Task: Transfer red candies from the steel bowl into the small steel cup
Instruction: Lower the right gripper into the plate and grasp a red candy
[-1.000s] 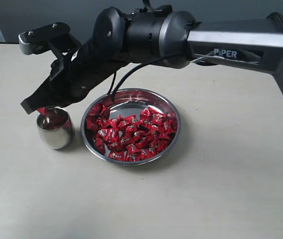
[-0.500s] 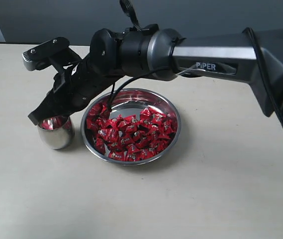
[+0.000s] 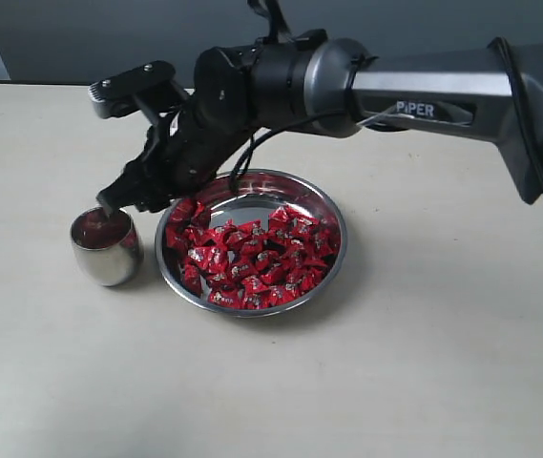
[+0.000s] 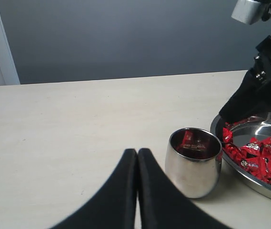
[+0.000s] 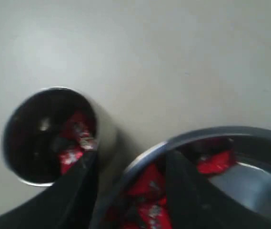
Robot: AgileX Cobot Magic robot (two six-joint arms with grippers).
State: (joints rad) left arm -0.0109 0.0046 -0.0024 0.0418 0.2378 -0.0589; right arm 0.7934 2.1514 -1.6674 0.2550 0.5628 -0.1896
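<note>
The steel bowl [image 3: 339, 229] holds many red candies [image 3: 252, 260]. Left of it stands the small steel cup [image 3: 107, 253], apart from the bowl, with a few red candies [image 4: 190, 141] inside. My right gripper [image 3: 124, 203] reaches across and hovers over the gap between cup rim and bowl rim. It is open and holds nothing; in the right wrist view its fingers [image 5: 84, 171] straddle the bowl's rim [image 5: 197, 136], beside the cup [image 5: 49, 133]. My left gripper [image 4: 137, 152] is shut and empty, high over the table just short of the cup [image 4: 194, 167].
The beige table [image 3: 424, 363] stretches round both vessels. The right arm's long body [image 3: 424, 91] spans the scene above the bowl's far side. A grey wall [image 4: 125, 38] lies behind the table's far edge.
My right gripper has moved from above the cup's far-left side toward the bowl, its tips now at the cup's bowl-side rim. The red bit seen at its tip a second ago is gone.
</note>
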